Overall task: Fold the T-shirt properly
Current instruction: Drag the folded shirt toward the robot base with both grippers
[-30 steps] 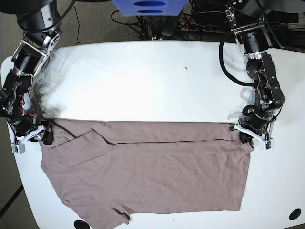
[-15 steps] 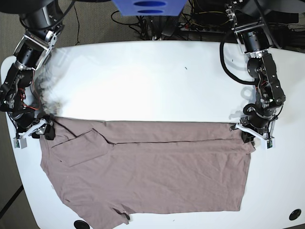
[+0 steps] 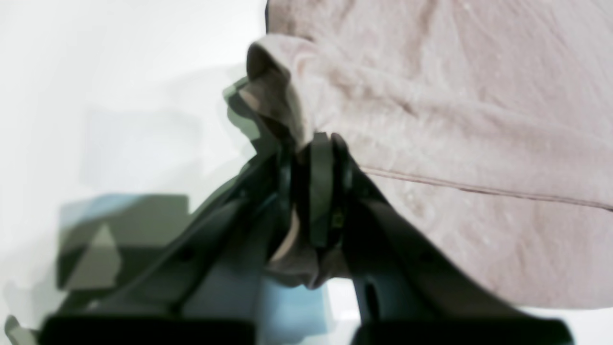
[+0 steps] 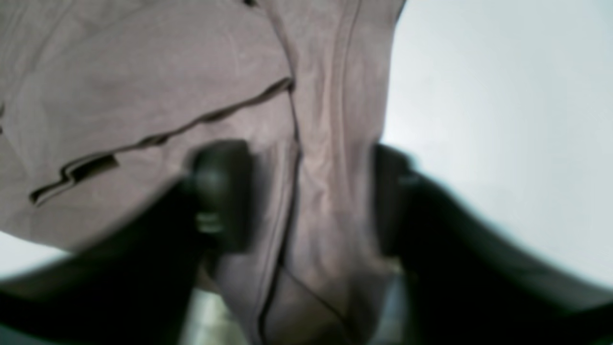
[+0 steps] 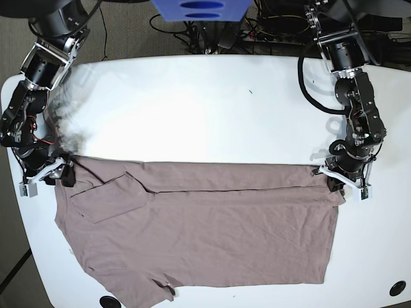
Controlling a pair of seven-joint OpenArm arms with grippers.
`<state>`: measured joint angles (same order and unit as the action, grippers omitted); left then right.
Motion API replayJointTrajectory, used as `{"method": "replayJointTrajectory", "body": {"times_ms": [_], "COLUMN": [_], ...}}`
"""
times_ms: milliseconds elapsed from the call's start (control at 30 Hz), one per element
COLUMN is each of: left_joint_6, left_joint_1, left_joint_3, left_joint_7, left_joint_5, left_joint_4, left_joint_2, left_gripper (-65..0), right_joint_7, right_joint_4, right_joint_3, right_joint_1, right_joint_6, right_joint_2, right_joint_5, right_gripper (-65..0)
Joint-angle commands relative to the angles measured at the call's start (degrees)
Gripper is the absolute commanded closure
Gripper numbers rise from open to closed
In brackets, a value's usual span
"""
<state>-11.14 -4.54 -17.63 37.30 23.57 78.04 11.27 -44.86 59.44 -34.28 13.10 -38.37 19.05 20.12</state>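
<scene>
I see the T-shirt spread flat across the near half of the white table, its hem close to the front edge, with wide bare tabletop beyond its folded far edge. My left gripper is clamped tight on the shirt's corner fabric, while my right gripper stands wide, its fingers straddling the fabric at the opposite corner; whether they touch it is lost in blur. Cables and a blue box sit behind the table.
</scene>
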Motion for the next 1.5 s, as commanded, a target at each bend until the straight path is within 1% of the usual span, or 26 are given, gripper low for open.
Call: {"method": "replayJointTrajectory", "body": {"times_ms": [0, 133, 200, 333, 667, 867, 1133, 1467], "left_joint_6": [0.04, -0.05, -0.16, -0.13, -0.27, -0.10, -0.18, -0.14], "left_joint_1": [-0.02, 0.60, 0.98, 1.78, 4.95, 7.00, 8.16, 11.95], "left_joint_3": [0.22, 0.17, 0.15, -0.16, -1.07, -1.90, -1.16, -1.67], "left_joint_7": [0.90, 1.24, 1.35, 1.46, 1.84, 1.83, 2.40, 3.51], "left_joint_5": [-0.35, -0.37, -0.26, -0.03, 0.04, -0.10, 0.21, -0.12], "left_joint_4": [0.71, 0.62, 0.72, 2.50, 7.66, 10.06, 9.64, 13.95], "left_joint_2": [0.37, 0.47, 0.47, 0.59, 1.07, 1.90, 2.93, 2.38], "left_gripper": [0.0, 0.0, 0.0, 0.0, 0.0, 0.0, 0.0, -0.2], "right_joint_7": [-2.92, -3.13, -3.26, -3.67, -5.23, -6.31, -6.63, -9.01], "right_joint_4": [-1.08, -1.24, -1.29, -0.83, 1.55, 2.77, 5.37, 11.58], "right_joint_3": [-0.28, -0.16, -0.20, -0.17, -0.44, -0.38, -0.33, -0.49], "right_joint_1": [0.91, 1.13, 1.27, 1.63, 1.88, 0.48, -2.64, -6.60], "right_joint_6": [-0.65, -1.09, -1.56, -1.63, -1.63, -1.63, -1.63, -1.63], "right_joint_2": [0.46, 0.70, 0.87, 0.83, 1.88, 1.74, 0.99, 0.14], "right_joint_5": [-1.38, -1.38, -1.43, -1.26, -0.95, -0.88, -0.56, -0.55], "right_gripper": [-20.1, -3.9, 0.0, 0.0, 0.0, 0.0, -0.4, -0.6]}}
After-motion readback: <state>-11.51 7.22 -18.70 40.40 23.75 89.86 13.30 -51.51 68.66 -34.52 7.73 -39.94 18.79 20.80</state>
